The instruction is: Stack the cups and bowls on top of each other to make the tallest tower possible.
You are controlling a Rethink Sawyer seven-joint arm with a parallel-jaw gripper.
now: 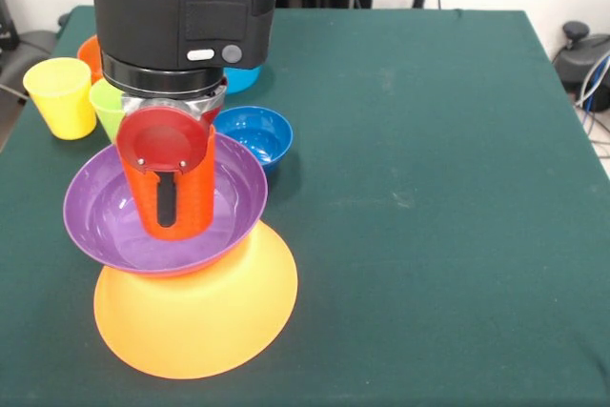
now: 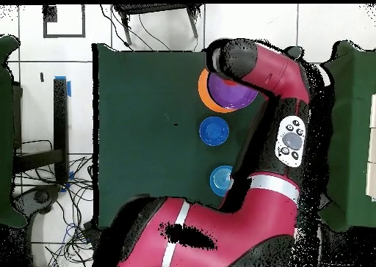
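Note:
The tower stands at the front left. The very large yellow-orange bowl [image 1: 195, 316] lies upside down, and the wide purple bowl [image 1: 100, 212] sits upright on it. The orange-red cup [image 1: 195, 199] stands in the purple bowl. My gripper [image 1: 170, 214] comes straight down onto the cup and is shut on it, with one black finger [image 1: 168, 202] running down the cup's front wall. In the overhead view the purple bowl [image 2: 231, 95] and the yellow-orange rim [image 2: 203, 92] show beside the arm, which hides the cup and gripper.
A yellow cup [image 1: 59, 97] stands at the left edge. Beside it is a lime green rim [image 1: 107, 105], cup or bowl I cannot tell. A small orange bowl [image 1: 90, 51], a light blue bowl [image 1: 243, 78] and a dark blue bowl [image 1: 255, 132] sit behind the tower.

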